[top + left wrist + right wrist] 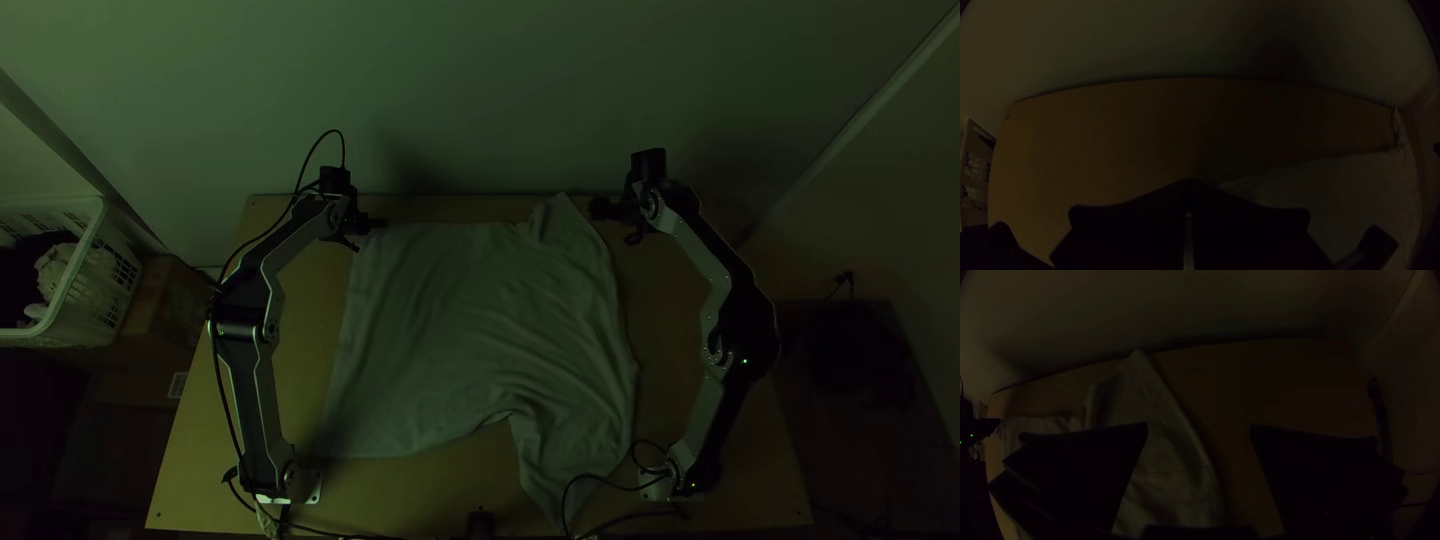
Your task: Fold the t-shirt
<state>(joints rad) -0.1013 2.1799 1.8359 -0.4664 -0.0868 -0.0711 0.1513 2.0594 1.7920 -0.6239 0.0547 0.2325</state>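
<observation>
In the top view, the grey-green t-shirt [480,320] lies spread out, with a narrow point at the top right and another at the lower right. My left gripper [376,223] is at its upper left corner. In the left wrist view, the left gripper [1190,184] is shut, and creases in the t-shirt [1340,185] run to its fingertips, so a bit of cloth appears pinched there. My right gripper [603,208] is just right of the upper right point. In the right wrist view, the right gripper [1199,429] stands open above the t-shirt's [1160,455] side edge, holding nothing.
A wall [480,90] rises behind the far edge of the wooden table [670,400]. Bare wood borders the cloth on both sides. Left of the table stand a white basket [90,270] and a cardboard box [165,305]. Black cables [600,478] cross the near right area.
</observation>
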